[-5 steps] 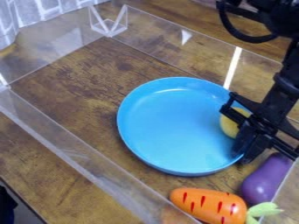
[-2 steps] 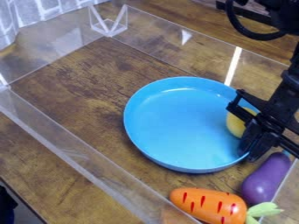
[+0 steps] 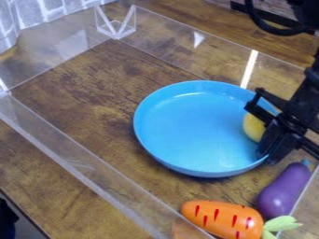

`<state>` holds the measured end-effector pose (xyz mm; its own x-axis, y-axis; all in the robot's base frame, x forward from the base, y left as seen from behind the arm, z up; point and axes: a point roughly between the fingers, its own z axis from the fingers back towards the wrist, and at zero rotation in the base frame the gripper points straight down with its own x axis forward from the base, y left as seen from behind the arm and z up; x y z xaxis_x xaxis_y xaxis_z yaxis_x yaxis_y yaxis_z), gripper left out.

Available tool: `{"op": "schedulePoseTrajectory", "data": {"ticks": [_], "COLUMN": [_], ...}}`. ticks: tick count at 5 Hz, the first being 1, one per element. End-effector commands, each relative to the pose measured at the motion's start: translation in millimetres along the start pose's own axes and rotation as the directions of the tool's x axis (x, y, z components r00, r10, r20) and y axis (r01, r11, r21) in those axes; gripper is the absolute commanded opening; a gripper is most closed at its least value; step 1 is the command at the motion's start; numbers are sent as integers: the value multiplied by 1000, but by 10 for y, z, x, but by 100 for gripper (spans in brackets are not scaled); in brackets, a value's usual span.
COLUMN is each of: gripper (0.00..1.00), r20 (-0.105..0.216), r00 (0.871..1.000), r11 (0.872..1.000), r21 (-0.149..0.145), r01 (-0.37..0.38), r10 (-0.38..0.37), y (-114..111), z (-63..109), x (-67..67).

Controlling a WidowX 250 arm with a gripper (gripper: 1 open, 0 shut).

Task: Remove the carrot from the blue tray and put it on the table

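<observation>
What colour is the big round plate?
Bright blue all over; the tray shows clearly in the camera view.

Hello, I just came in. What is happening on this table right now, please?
A dark robot arm has its claw closed at the right rim of the blue tray, next to a small yellow object at the tray's edge. The tray holds nothing else. The carrot already lies on the wooden table, in front of the tray, beside a purple eggplant.
</observation>
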<state>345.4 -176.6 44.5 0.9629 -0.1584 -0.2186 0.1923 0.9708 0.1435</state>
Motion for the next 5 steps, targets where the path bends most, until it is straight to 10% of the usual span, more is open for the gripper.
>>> {"op": "schedulePoseTrajectory", "data": {"ticks": [1,3,5], "gripper": [0,0,0], "r20": [114,112,136], "r00": [993,993,973], "r11": [999,1000,983], "r21": [-21,-11,40], "r01": [40,28,181], "r10": [-37,-26,-185], "y": [-24,127,160], "z": [529,726,853], "x": [-24,-19,-117]}}
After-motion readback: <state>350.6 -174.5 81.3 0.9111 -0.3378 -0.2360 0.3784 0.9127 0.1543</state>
